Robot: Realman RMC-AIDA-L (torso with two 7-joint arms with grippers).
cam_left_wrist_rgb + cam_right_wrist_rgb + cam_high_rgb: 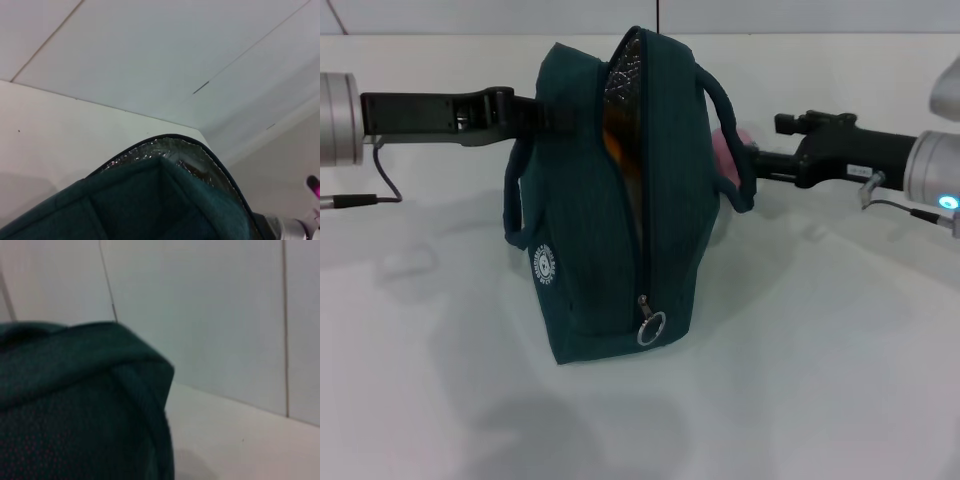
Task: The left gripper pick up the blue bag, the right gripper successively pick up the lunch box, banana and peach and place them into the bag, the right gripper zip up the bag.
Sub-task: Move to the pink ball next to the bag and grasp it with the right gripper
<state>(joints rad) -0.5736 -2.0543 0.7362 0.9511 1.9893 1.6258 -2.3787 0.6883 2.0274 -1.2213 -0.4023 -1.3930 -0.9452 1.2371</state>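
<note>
The blue bag [590, 230] stands upright on the white table, its zip open along the top and front edge. The silver ring pull [651, 327] hangs low at the front. My left gripper [552, 112] is shut on the bag's upper left edge. An orange-yellow piece of the banana [616, 140] shows inside the opening, against the shiny lining [165, 150]. My right gripper [748, 165] is level with the bag's right side, shut on the pink peach [728, 155], which is half hidden behind the right handle [732, 130]. The lunch box is out of view. The lower left of the right wrist view is filled by the bag's fabric [75, 405].
The white table [820, 380] stretches in front of and to both sides of the bag. A pale wall [770, 15] rises at its far edge. A cable [380, 185] loops below the left arm.
</note>
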